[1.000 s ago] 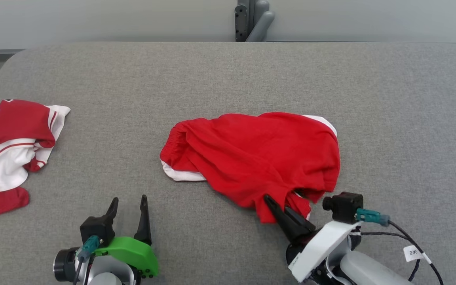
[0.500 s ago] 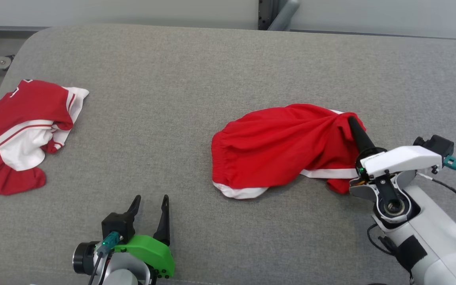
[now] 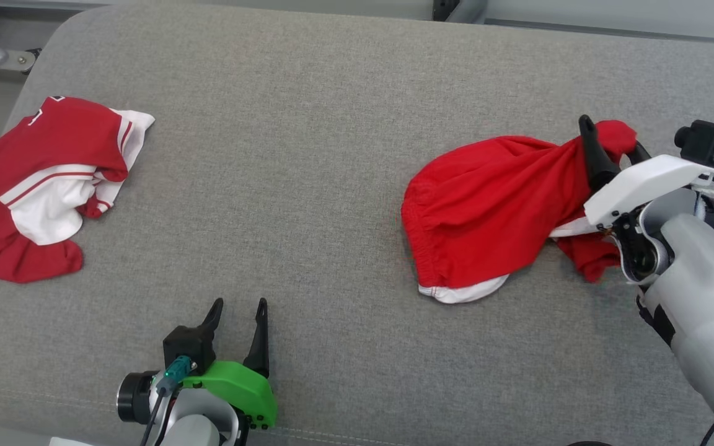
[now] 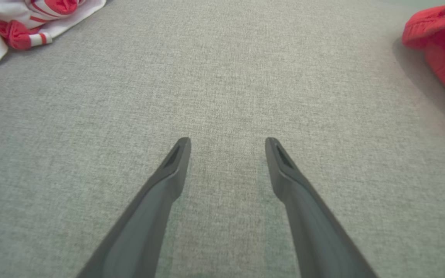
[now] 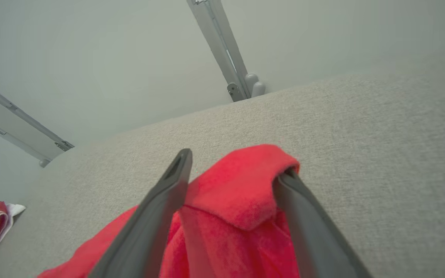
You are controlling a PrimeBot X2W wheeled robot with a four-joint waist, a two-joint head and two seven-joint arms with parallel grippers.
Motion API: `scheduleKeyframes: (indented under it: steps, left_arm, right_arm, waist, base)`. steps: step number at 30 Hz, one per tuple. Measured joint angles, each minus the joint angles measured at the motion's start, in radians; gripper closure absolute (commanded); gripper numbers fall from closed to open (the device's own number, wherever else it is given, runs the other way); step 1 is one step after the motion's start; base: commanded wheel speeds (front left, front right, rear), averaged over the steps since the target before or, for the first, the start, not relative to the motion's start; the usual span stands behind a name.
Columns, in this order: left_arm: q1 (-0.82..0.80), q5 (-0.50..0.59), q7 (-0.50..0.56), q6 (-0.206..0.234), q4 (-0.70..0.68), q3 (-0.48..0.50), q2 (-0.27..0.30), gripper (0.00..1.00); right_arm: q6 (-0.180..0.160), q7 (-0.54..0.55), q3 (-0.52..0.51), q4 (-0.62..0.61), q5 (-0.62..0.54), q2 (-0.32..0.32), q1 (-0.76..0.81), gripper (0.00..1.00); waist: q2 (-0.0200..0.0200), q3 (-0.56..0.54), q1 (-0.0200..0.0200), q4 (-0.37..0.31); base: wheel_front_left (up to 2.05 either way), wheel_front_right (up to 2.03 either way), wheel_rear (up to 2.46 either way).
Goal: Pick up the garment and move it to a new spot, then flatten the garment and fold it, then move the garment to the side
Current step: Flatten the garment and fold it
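Observation:
The red garment (image 3: 493, 210) with white trim lies bunched on the grey table (image 3: 307, 155) at the right. One end of it is lifted and draped over a finger of my right gripper (image 3: 611, 133). In the right wrist view this gripper (image 5: 235, 164) is open, with a fold of the garment (image 5: 242, 193) lying between its spread fingers and hooked over the right one. My left gripper (image 3: 240, 303) rests open near the front edge, well left of the garment. It (image 4: 228, 141) holds nothing, and the garment's edge (image 4: 442, 46) lies off to its right.
A second red and white garment (image 3: 47, 186) lies crumpled at the table's left end, near the rounded corner. A grey post (image 5: 226, 58) rises behind the far edge. Bare grey fabric stretches between the two garments.
My right gripper carried the garment's end to the right and farther back, dragging the garment along, then opened. The head camera shifted too. The left gripper stayed open in place.

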Motion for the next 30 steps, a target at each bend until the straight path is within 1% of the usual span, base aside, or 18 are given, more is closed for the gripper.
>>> scheduleKeyframes:
  steps: [3,5,8,10,13,17,22,24,26,30]
  left_arm:
    - [0.005,0.005,0.000,0.000,0.007,0.008,0.000,0.00]
    - [0.016,0.008,0.000,-0.001,0.011,0.018,0.000,0.00]
    - [0.030,0.016,0.000,-0.007,0.015,0.030,0.000,0.00]
    - [0.035,0.020,0.000,-0.010,0.013,0.035,-0.001,0.00]
    - [0.038,0.029,0.000,-0.016,0.006,0.041,0.000,0.00]
    - [0.043,0.033,0.000,-0.022,-0.006,0.042,0.000,0.00]
    - [0.048,0.032,0.000,-0.026,-0.012,0.029,0.000,0.00]
    - [0.048,0.030,0.000,-0.026,-0.014,0.019,-0.001,0.00]
    - [0.048,0.029,0.000,-0.027,-0.015,0.007,0.000,0.00]
    - [0.046,0.029,0.000,-0.028,-0.014,-0.002,-0.001,0.00]
  right_arm:
    - [0.000,0.000,-0.069,0.021,-0.131,-0.010,0.036,0.00]
    - [0.000,-0.001,-0.093,0.046,-0.207,-0.010,0.085,0.00]
    - [0.000,-0.001,-0.120,0.070,-0.272,0.000,0.162,0.00]
    - [0.000,-0.001,-0.151,0.063,-0.291,0.004,0.198,0.00]
    - [0.000,-0.001,-0.186,0.022,-0.339,0.003,0.255,0.00]
    - [0.000,-0.001,-0.230,-0.072,-0.398,0.014,0.333,0.00]
    - [0.000,-0.001,-0.215,-0.191,-0.464,0.059,0.422,0.00]
    - [0.000,-0.001,-0.211,-0.223,-0.470,0.074,0.440,0.00]
    - [0.000,-0.001,-0.209,-0.244,-0.496,0.075,0.447,0.00]
    - [0.000,-0.001,-0.248,-0.258,-0.520,0.080,0.442,0.00]
  waist:
    - [0.0000,-0.017,0.0000,-0.012]
    - [0.0000,-0.033,0.0000,-0.025]
    - [0.0000,-0.059,0.0000,-0.054]
    - [0.0000,-0.076,0.0000,-0.077]
    - [0.0000,-0.097,0.0000,-0.111]
    - [0.0000,-0.116,0.0000,-0.152]
    - [0.0000,-0.127,0.0000,-0.191]
    - [0.0000,-0.125,0.0000,-0.197]
    - [0.0000,-0.121,0.0000,-0.195]
    - [0.0000,-0.109,0.0000,-0.176]
  base:
    - [0.00,0.00,0.00]
    - [0.00,0.00,0.00]
    - [0.00,0.00,0.00]
    - [0.00,0.00,0.00]
    - [0.00,0.00,0.00]
    - [0.00,0.00,0.00]
    - [0.00,0.00,0.00]
    - [0.00,0.00,0.00]
    - [0.00,0.00,0.00]
    - [0.00,0.00,0.00]
